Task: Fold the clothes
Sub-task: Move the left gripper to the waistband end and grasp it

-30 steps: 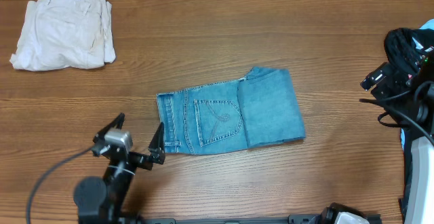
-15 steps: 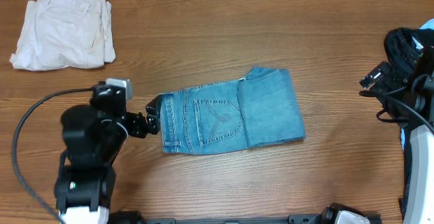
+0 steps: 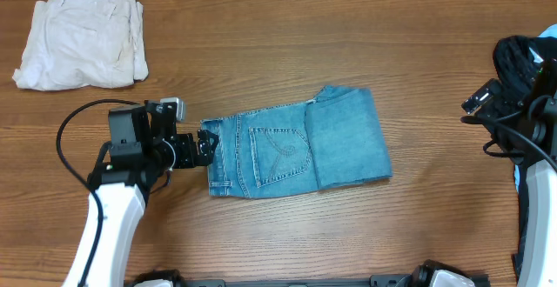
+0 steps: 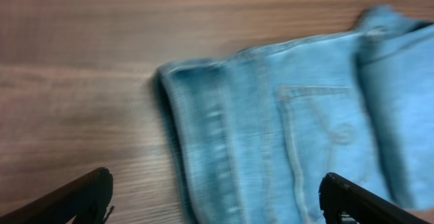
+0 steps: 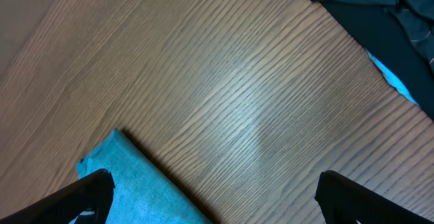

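Desk: a brown wood-grain desk (image 3: 287, 52) carries everything in view
Task item: a pair of folded light blue denim jeans (image 3: 296, 150) (image 4: 285, 129) lies flat in the middle of the desk as a compact, slightly skewed rectangle
Upper face: a stitched back pocket (image 3: 278, 152) faces up on the left half; a plain denim panel is folded over the right half, its edge just beside the pocket
Left end: the waistband edge with its rows of stitching, blurred in the left wrist view
Left side: the left gripper (image 3: 207, 145) sits at the left end of the jeans, spread wide and holding nothing; in its wrist view the dark fingertips (image 4: 81, 198) stand at the lower corners with the waistband end between them; whether they touch the cloth cannot be told
Left arm: white link (image 3: 104, 235) on the near left, with a black cable (image 3: 65, 139) looping beside it
Right side: the right gripper (image 5: 213, 190) is released, fingers wide apart over bare wood, at the right edge of the desk and well apart from the jeans
Between right gripper and jeans: a stretch of bare wood; a blue cloth corner shows at the lower left of the right wrist view
Far left: a cream-white folded garment (image 3: 80, 36), well apart from the jeans and the left gripper
Right edge: a crumpled black garment (image 3: 522, 61) (image 5: 366, 0), close beside the right arm
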Controlling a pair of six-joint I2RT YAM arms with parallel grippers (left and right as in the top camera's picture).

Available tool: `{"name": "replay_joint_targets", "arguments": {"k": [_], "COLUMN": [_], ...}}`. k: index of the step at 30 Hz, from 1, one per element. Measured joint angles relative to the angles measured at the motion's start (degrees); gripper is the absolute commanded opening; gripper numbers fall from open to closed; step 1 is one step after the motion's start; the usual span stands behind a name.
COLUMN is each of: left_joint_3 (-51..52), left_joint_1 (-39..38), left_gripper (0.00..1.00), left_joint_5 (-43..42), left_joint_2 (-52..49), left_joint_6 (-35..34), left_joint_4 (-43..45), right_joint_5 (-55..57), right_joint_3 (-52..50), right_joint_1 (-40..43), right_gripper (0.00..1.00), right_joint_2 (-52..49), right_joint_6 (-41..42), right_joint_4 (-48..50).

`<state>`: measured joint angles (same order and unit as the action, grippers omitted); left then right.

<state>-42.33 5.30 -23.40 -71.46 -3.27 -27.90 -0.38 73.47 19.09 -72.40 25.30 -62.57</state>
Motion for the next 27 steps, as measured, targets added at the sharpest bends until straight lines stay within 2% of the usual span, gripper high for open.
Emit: {"name": "replay_joint_targets", "arguments": {"k": [5,15,24,27], "left_joint_3": [-0.09,-0.15,-2.71,-3.21], "left_joint_1": [1.88,2.36,2.73,3.13], "left_gripper": [1.0,1.0,0.99,0.96], "left_joint_5": [-0.7,-10.84,-18.78,-20.96], "left_joint_2": [-7.52,-20.74,-25.94,-27.12], "left_joint_6": [0.07,1.97,2.23,2.25], "left_joint_4": [0.17,4.87,5.42,5.2], "right_joint_5": [-0.02,-0.02,-0.02,-0.04], "right_joint_3": [0.0,0.0,0.0,0.0], "right_joint_1": [0.0,0.0,0.0,0.0], "right_gripper": [1.0,1.0,1.0,1.0], "right_joint_2": [0.0,0.0,0.0,0.0], "right_joint_6": [-0.02,0.0,-0.07,-0.02], "right_joint_4": [-0.02,0.0,-0.02,-0.02]}}
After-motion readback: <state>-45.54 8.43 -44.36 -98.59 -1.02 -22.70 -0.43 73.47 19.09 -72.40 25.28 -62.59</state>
